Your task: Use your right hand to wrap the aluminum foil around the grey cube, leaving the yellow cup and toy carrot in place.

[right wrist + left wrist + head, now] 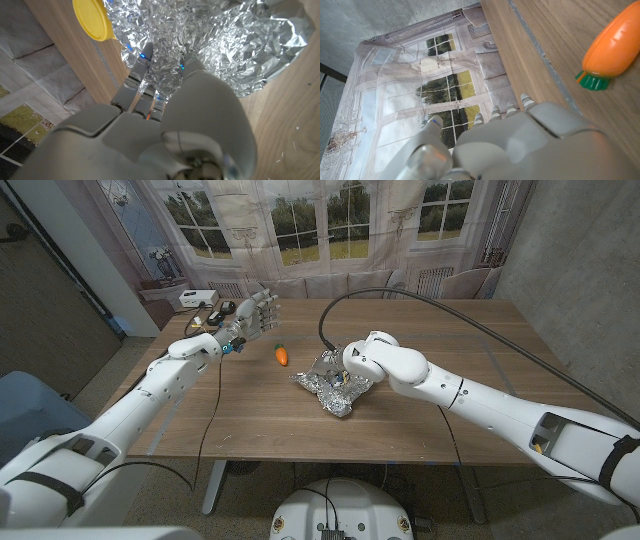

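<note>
The crumpled aluminum foil [333, 388] lies bunched at the table's middle, and the grey cube is hidden under it. My right hand [358, 363] is down on the foil's top. In the right wrist view its fingertips [145, 54] and thumb dig into the foil [220, 35], pinching a ridge between them. The yellow cup [92, 20] stands just beyond the foil's edge. The orange toy carrot [282, 356] lies left of the foil, green end [592, 81] toward my left hand. My left hand [255, 313] hangs raised above the table's far left, fingers spread, holding nothing.
Small items, among them a white box [193, 298] and dark objects [222, 309], sit at the table's far left corner. A black cable [330, 310] arcs over the table behind the foil. Bare wooden tabletop [260, 420] lies in front of the foil.
</note>
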Tool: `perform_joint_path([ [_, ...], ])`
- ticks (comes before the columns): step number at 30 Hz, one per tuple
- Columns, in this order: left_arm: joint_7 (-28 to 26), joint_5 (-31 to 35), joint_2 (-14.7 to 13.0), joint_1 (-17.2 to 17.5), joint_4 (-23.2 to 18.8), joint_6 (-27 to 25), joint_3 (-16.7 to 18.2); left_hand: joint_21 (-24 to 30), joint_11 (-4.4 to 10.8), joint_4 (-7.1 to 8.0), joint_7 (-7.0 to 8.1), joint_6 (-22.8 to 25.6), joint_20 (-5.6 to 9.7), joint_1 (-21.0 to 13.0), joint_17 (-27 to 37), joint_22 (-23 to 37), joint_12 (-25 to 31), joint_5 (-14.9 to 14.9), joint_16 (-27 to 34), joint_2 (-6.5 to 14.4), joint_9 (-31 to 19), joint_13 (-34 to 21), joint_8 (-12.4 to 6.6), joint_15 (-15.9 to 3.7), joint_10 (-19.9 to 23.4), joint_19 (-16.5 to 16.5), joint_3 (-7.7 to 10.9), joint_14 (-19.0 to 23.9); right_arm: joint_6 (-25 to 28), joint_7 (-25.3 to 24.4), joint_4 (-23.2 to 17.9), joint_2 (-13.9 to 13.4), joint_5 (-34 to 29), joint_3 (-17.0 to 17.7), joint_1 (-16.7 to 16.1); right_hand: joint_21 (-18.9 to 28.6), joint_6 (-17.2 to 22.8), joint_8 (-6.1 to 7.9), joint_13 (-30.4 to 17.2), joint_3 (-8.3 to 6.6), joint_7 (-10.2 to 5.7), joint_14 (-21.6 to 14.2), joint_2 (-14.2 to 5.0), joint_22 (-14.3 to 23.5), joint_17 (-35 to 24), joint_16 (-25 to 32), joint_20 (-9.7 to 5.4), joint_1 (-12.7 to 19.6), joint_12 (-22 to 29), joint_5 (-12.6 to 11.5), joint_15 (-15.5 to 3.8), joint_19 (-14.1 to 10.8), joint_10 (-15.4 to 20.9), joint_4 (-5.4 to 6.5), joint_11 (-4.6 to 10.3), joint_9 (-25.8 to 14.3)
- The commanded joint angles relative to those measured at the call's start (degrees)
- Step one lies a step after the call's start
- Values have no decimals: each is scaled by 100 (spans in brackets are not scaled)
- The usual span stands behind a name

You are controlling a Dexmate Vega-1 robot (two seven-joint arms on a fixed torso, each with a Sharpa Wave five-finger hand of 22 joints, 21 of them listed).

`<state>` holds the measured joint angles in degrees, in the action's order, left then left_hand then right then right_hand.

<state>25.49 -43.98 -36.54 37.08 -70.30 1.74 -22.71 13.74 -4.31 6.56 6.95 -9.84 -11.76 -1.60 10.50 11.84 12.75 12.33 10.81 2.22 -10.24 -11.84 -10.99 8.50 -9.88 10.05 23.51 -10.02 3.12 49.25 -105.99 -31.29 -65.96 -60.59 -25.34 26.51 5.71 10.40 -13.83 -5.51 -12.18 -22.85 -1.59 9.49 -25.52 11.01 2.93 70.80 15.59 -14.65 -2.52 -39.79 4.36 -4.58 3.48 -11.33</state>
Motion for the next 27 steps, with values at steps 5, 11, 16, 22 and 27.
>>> perform_joint_path([
  [5, -8, -1, -40, 48, -86, 11, 3, -6, 12, -12, 2, -433, -39, -7, 29, 15, 8, 40, 20, -41, -11, -11, 24, 24, -664, 56, -29, -505, 88, 457, -228, 72, -303, 85, -39, -260, 421, 211, -24, 113, -37, 337, 26, 14, 54, 34, 332, -361, -56, -188, -301, -11, -3, 85, 93, -63],
  [11, 9, 2, -31, 34, -58, 24, -2, -7, 3, -13, 8, -434, -40, -10, 29, 15, 6, 42, 22, -44, -11, -11, 24, 20, -670, 58, -36, -498, 97, 416, -425, 26, -414, 186, -82, -307, 449, 218, -66, 97, -36, 289, -23, 19, 45, 70, 304, -407, 37, -220, -346, -102, 145, 89, 42, -87],
  [16, 35, -1, -22, 22, -33, 26, -10, -7, 10, -14, 6, -437, -40, -15, 28, 15, 6, 44, 24, -46, -11, -11, 24, 19, -671, 54, -42, -493, 213, 288, -676, -45, -470, 390, -205, -395, 669, 289, -102, -21, -44, 191, -146, 17, 48, 107, 334, -258, 115, -252, -437, -114, 270, -6, 79, -106],
  [22, 76, 12, 19, -5, 32, 76, -28, -9, 15, -15, 14, -453, -40, -20, 28, 14, 10, 47, 26, -50, -11, -11, 29, 21, -663, 57, -51, -484, 451, 5, -860, -114, -371, 724, -440, -475, 928, 361, -133, -111, -41, 93, -330, 18, 38, 144, 345, -279, 198, -231, -461, -157, 429, 6, 79, -118],
  [27, 67, 28, 21, -1, 14, 89, -34, -8, 13, -16, 13, -451, -38, -23, 28, 14, 12, 48, 24, -50, -11, -11, 27, 19, -658, 54, -55, -487, 656, -97, -966, -146, -181, 962, -596, -512, 1083, 399, -147, -179, -41, 11, -423, 18, 44, 165, 370, -259, 235, -200, -452, -211, 509, -16, 65, -121],
])
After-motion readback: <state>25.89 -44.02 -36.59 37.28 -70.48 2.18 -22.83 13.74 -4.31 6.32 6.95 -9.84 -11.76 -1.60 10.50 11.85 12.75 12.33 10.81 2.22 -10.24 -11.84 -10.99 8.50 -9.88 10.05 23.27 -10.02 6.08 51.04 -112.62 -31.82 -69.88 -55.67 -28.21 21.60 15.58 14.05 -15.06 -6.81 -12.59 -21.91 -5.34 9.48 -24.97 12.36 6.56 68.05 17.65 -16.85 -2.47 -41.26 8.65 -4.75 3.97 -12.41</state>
